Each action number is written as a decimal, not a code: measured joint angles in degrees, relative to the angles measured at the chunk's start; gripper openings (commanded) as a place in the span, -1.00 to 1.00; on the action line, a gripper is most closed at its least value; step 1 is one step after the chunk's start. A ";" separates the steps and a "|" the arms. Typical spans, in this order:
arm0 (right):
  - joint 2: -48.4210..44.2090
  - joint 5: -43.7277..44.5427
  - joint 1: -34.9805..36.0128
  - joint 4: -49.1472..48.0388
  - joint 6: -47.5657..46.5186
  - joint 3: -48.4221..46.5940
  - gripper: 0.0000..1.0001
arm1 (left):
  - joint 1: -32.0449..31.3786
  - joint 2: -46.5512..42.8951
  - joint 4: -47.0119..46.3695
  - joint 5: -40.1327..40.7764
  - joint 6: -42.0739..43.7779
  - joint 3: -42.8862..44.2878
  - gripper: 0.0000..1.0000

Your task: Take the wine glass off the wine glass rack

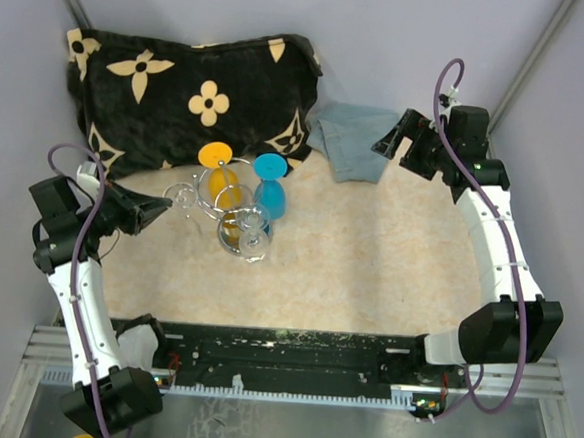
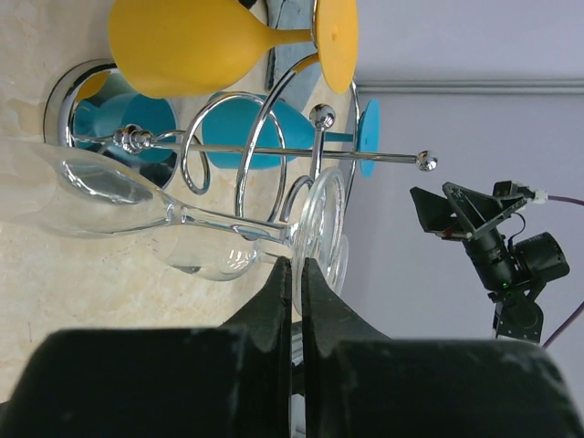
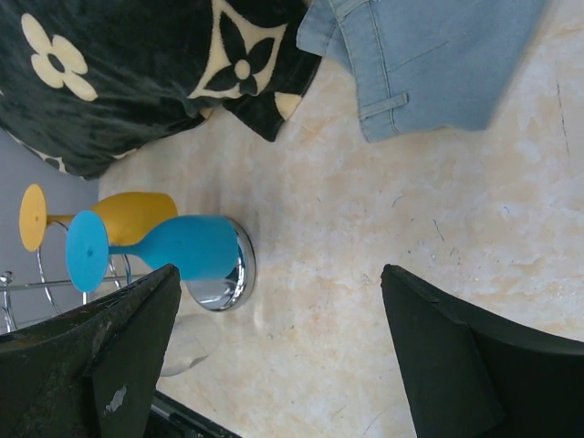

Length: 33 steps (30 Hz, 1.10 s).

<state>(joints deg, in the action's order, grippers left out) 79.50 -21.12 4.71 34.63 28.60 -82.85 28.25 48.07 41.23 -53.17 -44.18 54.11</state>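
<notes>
Left hand (image 2: 293, 265) was at the clear wine glass (image 2: 82, 192). The jaws were closed down to a thin slit, and in the left wrist view the rim of the glass's round foot ran straight into that slit. I read that as a pinch on the foot's edge.

The glass hung upside down from the left hand, just beside the small chrome wire wine glass rack (image 2: 320, 116), on the side facing the left arm. Its bowl pointed down toward the beige speckled worktop (image 1: 369, 265) and its foot was up top, held in the jaws, with the stem outside the wire loop. So the long axis was vertical, and the hand came in level and square to the stem. A second clear glass (image 2: 210, 260) hung just beside it. The orange wine glass (image 2: 192, 41) and blue wine glass (image 3: 182, 246) sat on the other side of the post.

Right hand (image 3: 280, 274) was spread wide and empty, over the blue denim cloth (image 1: 353, 138) at the back, well apart from the rack. The left arm was clearly the nearer one, so this was its job.

My call was that the glass had only to be carried away from the rack, back toward the left arm, with the stem kept vertical. The risks I saw were clipping the neighbouring clear glass or dragging the light rack along.
</notes>
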 measured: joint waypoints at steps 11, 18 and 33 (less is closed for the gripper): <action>0.02 -0.59 0.00 -0.37 -0.50 0.00 0.83 | 1.90 -1.03 -0.09 1.22 -1.31 0.66 -1.00; 0.20 -1.14 0.00 -0.37 -1.11 0.00 0.83 | 2.89 -1.75 -0.04 1.27 -1.49 0.66 -1.00; 1.31 -1.51 0.00 -0.37 -1.57 -0.07 0.83 | 4.02 -2.01 0.48 2.01 -1.40 0.98 -1.00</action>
<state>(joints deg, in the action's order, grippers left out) 80.82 -22.63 4.71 34.26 27.03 -82.91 32.27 46.06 41.71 -51.16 -45.58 55.09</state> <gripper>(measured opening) 0.916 0.047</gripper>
